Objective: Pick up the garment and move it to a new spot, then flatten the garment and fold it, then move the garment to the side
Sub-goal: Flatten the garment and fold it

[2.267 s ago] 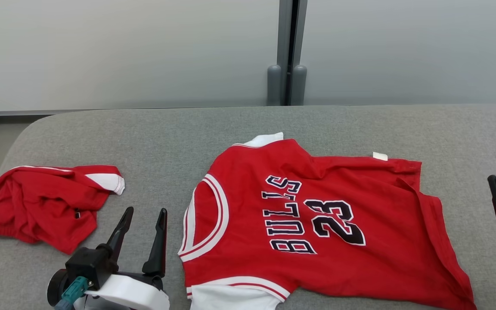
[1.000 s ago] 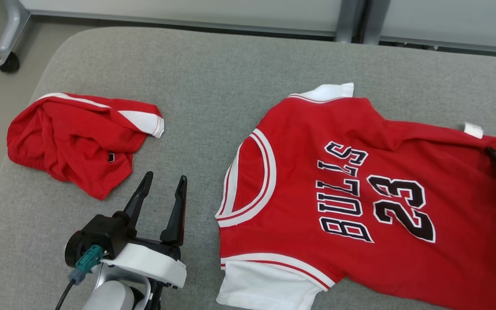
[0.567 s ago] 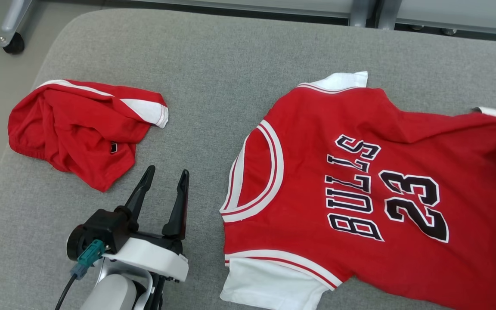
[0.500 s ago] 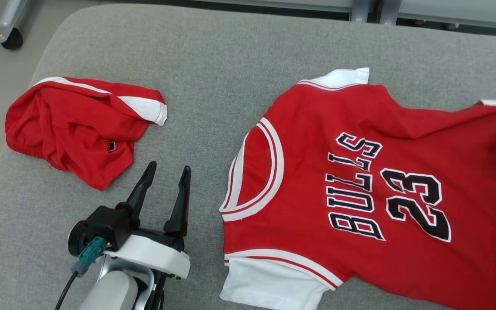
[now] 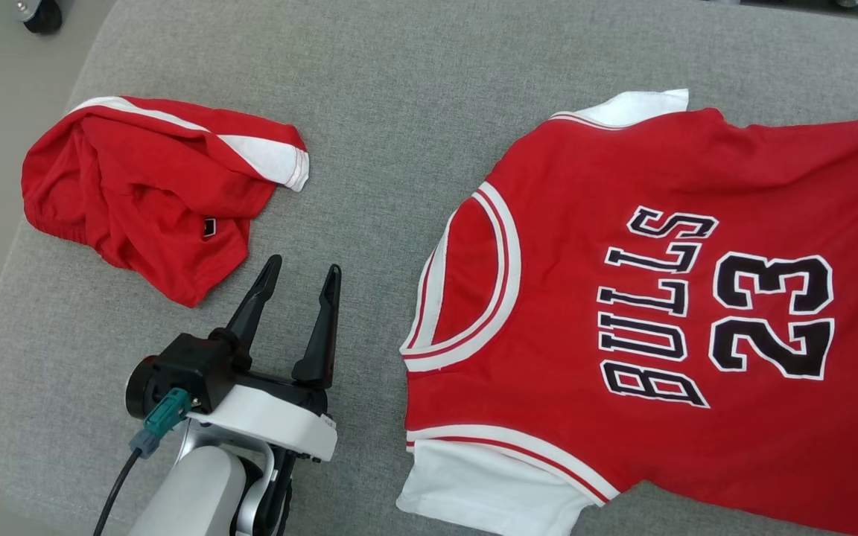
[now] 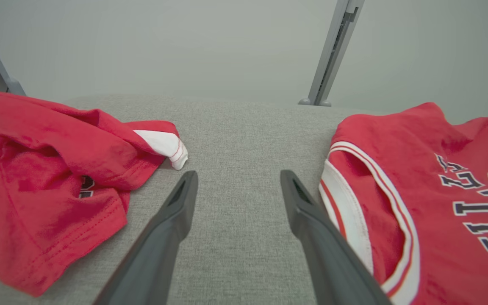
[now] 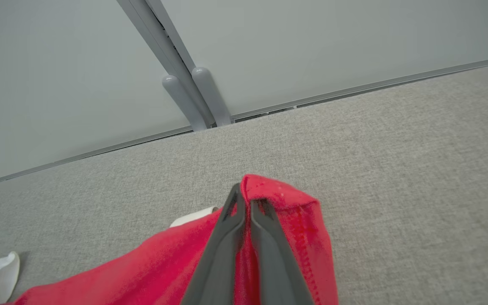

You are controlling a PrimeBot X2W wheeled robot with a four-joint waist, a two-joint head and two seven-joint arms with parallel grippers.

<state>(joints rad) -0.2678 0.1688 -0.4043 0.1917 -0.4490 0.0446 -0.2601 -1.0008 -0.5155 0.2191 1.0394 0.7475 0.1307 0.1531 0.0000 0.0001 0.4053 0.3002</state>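
Observation:
The garment (image 5: pixel 585 246) is a red jersey with white trim and "BULLS 23" lettering, spread on the grey padded table (image 5: pixel 369 112) at the right of the head view. In the right wrist view my right gripper (image 7: pixel 246 199) is shut on a bunched corner of the garment's (image 7: pixel 307 228) red hem, held just above the table. My left gripper (image 5: pixel 304 265) stands open over bare padding, left of the jersey's neckline. In the left wrist view its open fingers (image 6: pixel 239 176) frame the gap between the garment (image 6: pixel 430 178) and another red cloth.
A crumpled pair of red shorts (image 5: pixel 153 193) with a white stripe lies at the table's left end, also on the left in the left wrist view (image 6: pixel 49 169). A caster wheel (image 5: pixel 38 11) stands on the floor beyond that corner. Grey partition posts (image 7: pixel 193 97) rise behind the table.
The head camera has tilted down and shifted, so the whole picture moved. My right gripper closed on the jersey's hem corner, which now pulls taut. The left gripper has stayed open but moved lower and sideways.

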